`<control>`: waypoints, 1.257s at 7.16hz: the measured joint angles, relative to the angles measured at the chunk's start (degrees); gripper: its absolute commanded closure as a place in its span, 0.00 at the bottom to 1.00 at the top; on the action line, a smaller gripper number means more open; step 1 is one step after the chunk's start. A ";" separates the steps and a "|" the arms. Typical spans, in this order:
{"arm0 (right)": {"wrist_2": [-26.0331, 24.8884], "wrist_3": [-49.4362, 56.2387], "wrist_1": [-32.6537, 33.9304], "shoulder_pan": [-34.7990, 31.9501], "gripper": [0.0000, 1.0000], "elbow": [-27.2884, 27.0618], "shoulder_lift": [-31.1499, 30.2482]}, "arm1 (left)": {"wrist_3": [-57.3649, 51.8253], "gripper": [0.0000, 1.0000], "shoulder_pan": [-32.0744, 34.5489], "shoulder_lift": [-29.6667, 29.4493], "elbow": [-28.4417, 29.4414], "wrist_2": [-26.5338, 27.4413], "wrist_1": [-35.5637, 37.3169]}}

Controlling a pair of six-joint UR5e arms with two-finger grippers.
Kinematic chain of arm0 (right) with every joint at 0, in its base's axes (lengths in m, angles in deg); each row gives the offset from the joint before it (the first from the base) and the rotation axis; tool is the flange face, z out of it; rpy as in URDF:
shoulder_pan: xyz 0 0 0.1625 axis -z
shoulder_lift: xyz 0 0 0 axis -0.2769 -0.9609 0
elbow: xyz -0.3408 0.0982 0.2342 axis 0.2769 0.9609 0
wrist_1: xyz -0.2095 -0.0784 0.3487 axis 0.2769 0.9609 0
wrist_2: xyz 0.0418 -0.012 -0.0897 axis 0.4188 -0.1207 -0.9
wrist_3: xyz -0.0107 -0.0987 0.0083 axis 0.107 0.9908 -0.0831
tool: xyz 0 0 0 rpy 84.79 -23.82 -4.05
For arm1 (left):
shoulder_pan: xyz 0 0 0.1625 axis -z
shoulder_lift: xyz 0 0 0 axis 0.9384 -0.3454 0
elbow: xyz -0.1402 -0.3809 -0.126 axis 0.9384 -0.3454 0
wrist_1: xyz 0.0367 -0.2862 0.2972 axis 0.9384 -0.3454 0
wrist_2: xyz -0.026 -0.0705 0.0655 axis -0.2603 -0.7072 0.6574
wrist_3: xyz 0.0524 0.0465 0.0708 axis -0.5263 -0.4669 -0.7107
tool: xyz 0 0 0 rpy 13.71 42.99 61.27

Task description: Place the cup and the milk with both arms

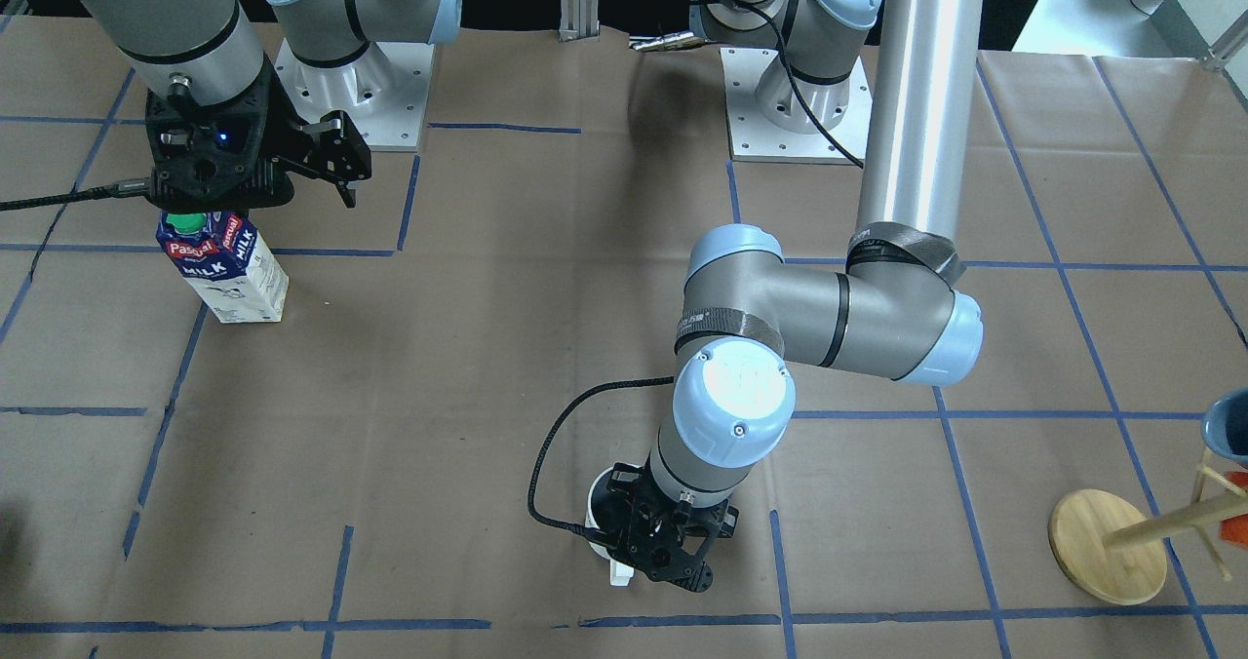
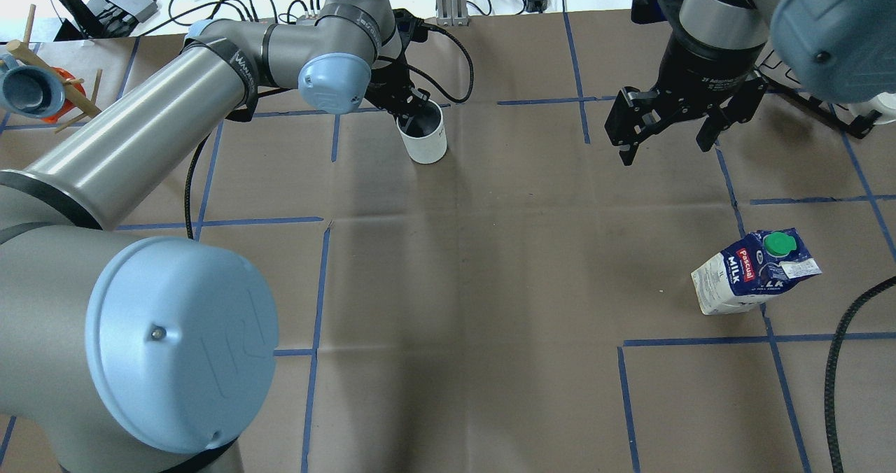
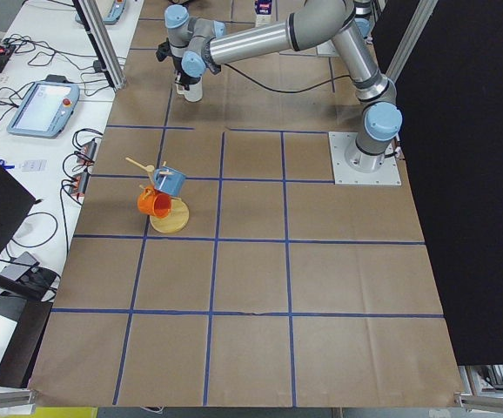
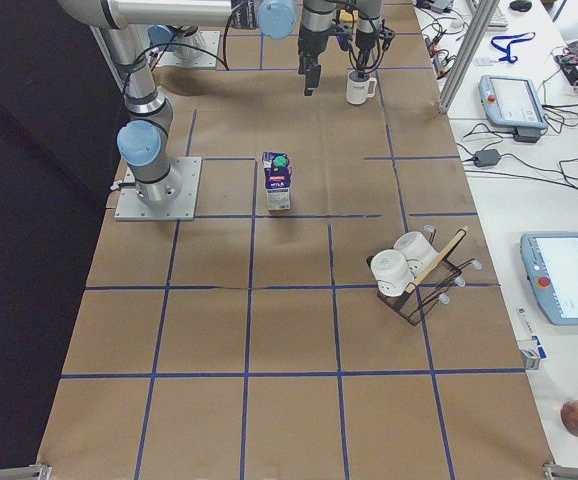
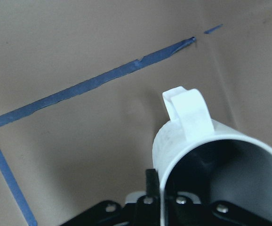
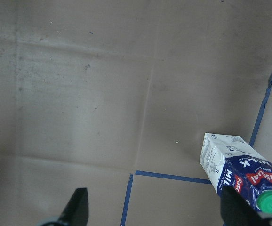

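Note:
The cup (image 2: 428, 144), a white mug with a dark inside, stands on the far middle part of the table; it also shows in the front view (image 1: 597, 515). My left gripper (image 2: 414, 109) reaches down from above and is shut on its rim, one finger inside and one outside. In the left wrist view the cup (image 5: 192, 141) fills the lower right, its handle pointing away. The milk (image 2: 752, 270) stands upright at the right, green cap on top. My right gripper (image 2: 663, 147) is open and empty, raised above the table beyond the milk (image 6: 239, 169).
A wooden mug tree (image 2: 28, 88) with a blue and an orange mug stands at the far left edge. A rack with white mugs (image 4: 409, 265) sits toward the right end. Blue tape lines (image 2: 322, 284) grid the brown paper. Both arm bases (image 1: 795, 103) are at the robot's side.

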 measured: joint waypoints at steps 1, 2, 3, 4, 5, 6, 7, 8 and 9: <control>0.00 0.15 0.53 0.12 0.00 -0.93 -0.60 | 0.10 0.38 0.11 -0.02 -0.06 0.06 -0.04; -0.02 0.41 1.81 0.30 0.00 -2.36 -1.38 | 0.14 0.19 0.12 -0.07 -0.14 0.09 -0.06; -0.02 1.10 3.47 0.69 0.00 -3.62 -2.11 | 0.16 0.01 0.14 -0.05 -0.20 0.08 -0.19; 0.03 1.89 5.00 1.40 0.00 -4.32 -2.50 | 0.16 0.01 0.15 0.19 -0.13 0.07 -0.72; 0.11 2.36 5.74 2.12 0.00 -4.60 -2.65 | 0.19 0.00 0.22 0.89 0.13 0.07 -2.10; 0.09 2.77 6.18 2.54 0.00 -4.67 -2.70 | 0.22 0.00 0.24 2.20 0.46 0.07 -4.08; -0.17 3.10 6.70 2.81 0.00 -4.69 -2.75 | 0.28 0.00 0.16 4.47 0.71 0.11 -6.59; -0.53 4.02 7.25 3.31 0.00 -4.78 -3.02 | 0.89 0.00 -0.11 7.78 0.83 0.18 -10.04; -0.70 6.54 7.23 5.04 0.00 -4.86 -3.58 | 2.37 0.00 -0.48 11.86 0.87 0.25 -14.97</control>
